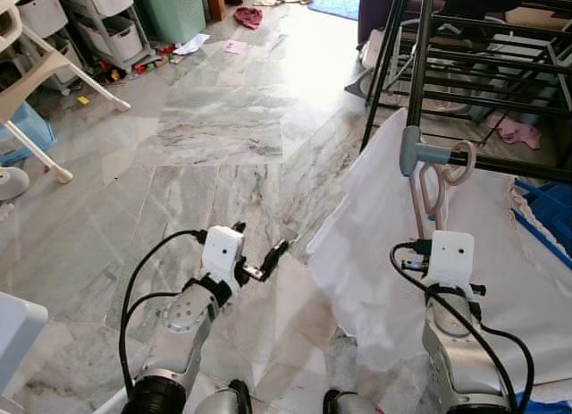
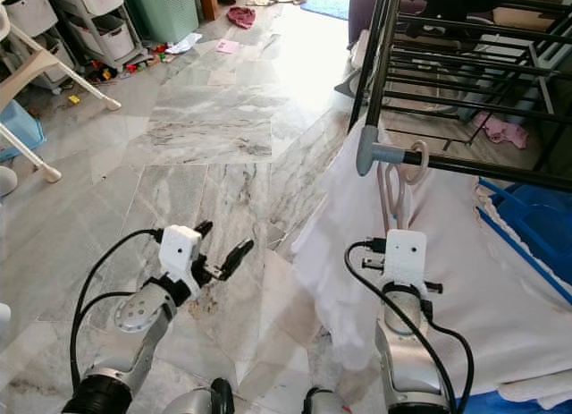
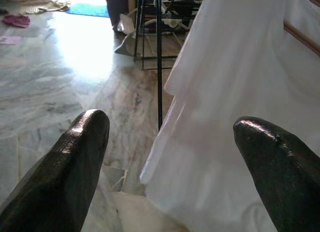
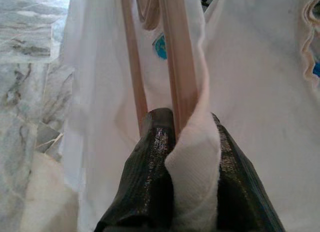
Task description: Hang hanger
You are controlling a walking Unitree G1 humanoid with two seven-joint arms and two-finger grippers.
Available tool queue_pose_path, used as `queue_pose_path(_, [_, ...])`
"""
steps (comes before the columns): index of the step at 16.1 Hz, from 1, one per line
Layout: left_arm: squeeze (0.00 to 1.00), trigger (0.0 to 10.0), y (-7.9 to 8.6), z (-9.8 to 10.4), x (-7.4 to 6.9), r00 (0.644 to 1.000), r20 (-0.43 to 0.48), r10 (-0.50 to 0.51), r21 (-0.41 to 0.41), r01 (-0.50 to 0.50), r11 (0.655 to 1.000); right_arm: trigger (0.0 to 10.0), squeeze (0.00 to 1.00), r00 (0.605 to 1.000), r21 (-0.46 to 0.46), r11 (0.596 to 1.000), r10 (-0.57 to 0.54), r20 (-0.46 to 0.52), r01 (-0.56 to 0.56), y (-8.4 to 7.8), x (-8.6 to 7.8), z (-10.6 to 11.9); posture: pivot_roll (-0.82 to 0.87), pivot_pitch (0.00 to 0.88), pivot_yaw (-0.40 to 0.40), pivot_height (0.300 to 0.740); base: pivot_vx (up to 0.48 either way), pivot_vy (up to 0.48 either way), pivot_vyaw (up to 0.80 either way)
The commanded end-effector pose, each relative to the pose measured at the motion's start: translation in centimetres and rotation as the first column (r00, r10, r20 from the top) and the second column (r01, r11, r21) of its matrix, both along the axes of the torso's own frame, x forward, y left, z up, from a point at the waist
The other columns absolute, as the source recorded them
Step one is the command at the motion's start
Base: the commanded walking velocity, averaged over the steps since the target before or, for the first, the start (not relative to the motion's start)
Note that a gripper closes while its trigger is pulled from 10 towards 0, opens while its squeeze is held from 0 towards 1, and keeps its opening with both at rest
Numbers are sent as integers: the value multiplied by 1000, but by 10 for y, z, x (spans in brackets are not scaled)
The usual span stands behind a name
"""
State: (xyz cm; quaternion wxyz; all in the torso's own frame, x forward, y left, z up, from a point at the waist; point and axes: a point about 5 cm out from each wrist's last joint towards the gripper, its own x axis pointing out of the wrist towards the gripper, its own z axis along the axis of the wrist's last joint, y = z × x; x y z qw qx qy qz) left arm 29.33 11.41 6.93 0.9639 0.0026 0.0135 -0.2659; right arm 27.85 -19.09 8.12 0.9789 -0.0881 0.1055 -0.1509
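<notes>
Marble floor (image 1: 223, 128), green basket (image 1: 170, 7), blue rug (image 1: 335, 3), pink cloth (image 1: 248, 17), white drawer units (image 1: 112, 21)

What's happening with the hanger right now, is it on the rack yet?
The right tool is shut on the pink hanger, pinching it together with a fold of the white garment it carries. The hanger's hook is looped over the black rail of the drying rack, beside the grey end cap, so it looks hung but not yet released. The left tool is open over the marble floor, holding nothing.

Head eyes are looking down, sharing the rack (image 1: 483, 164); wrist cameras are peering closely along their fingers (image 3: 80, 157).
</notes>
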Motion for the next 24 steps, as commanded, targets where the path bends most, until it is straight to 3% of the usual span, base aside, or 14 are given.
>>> queue_pose_path(1, [0, 10000, 4, 1, 0, 1000, 7, 15, 14, -15, 1000, 10000, 1000, 999, -37, 999, 22, 40, -20, 3, -1, 8, -131, 191, 53, 740, 0, 0, 0])
queue_pose_path(3, [0, 10000, 4, 1, 1, 1000, 10, 18, 17, -18, 1000, 10000, 1000, 999, -49, 999, 23, 45, -21, 4, -2, 8, -131, 191, 53, 740, 0, 0, 0])
queue_pose_path(4, [0, 10000, 4, 1, 1, 1000, 11, 20, 19, -20, 1000, 10000, 0, 998, -47, 999, 29, 48, -26, 5, -3, 7, -131, 191, 54, 740, 0, 0, 0])
queue_pose_path(6, [0, 10000, 5, 2, 0, 1000, 17, 27, 23, -27, 999, 10000, 0, 998, -59, 998, 30, 59, -26, 5, -6, 7, -129, 192, 55, 740, 0, 0, 0])
queue_pose_path(7, [0, 10000, 5, 2, 0, 999, 18, 27, 25, -27, 999, 2863, 0, 998, -64, 998, 31, 61, -27, 5, -7, 7, -129, 192, 55, 740, 0, 0, 0])
queue_pose_path(8, [0, 10000, 5, 2, 0, 999, 19, 27, 27, -27, 999, 0, 0, 997, -65, 997, 41, 64, -36, 5, -9, 7, -129, 191, 56, 740, 0, 0, 0])
queue_pose_path(9, [0, 10000, 5, 1, -1, 999, 20, 27, 29, -27, 999, 4392, 0, 997, -67, 997, 47, 62, -42, 6, -11, 6, -129, 190, 58, 740, 0, 0, 0])
queue_pose_path(10, [0, 10000, 5, 2, -1, 999, 20, 27, 30, -27, 999, 4392, 0, 997, -66, 997, 46, 61, -42, 6, -12, 5, -128, 190, 57, 740, 0, 0, 0])
queue_pose_path(11, [0, 10000, 5, 2, -1, 999, 20, 27, 30, -27, 999, 10000, 0, 996, -72, 996, 59, 60, -54, 6, -15, 4, -130, 191, 57, 740, 0, 0, 0])
queue_pose_path(15, [0, 10000, 3, 2, 0, 999, 22, 26, 33, -26, 999, 10000, 0, 994, -121, 991, 63, 92, -52, 6, -18, 8, -136, 192, 59, 740, 0, 0, 0])
queue_pose_path(20, [0, 10000, 2, 0, 0, 1000, 13, 21, 39, -21, 999, 10000, 0, 997, -78, 997, 31, 68, -26, 2, -17, 3, -136, 189, 57, 740, 0, 0, 0])
queue_pose_path(21, [0, 10000, 2, 0, 0, 1000, 13, 20, 38, -20, 999, 10000, 1000, 997, -63, 998, 22, 77, -17, 1, -17, 3, -136, 190, 56, 740, 0, 0, 0])
queue_pose_path(24, [0, 10000, 2, 0, 0, 1000, 14, 21, 38, -21, 999, 10000, 1000, 994, -83, 996, 17, 109, -8, 0, -17, 9, -136, 190, 56, 740, 0, 0, 0])
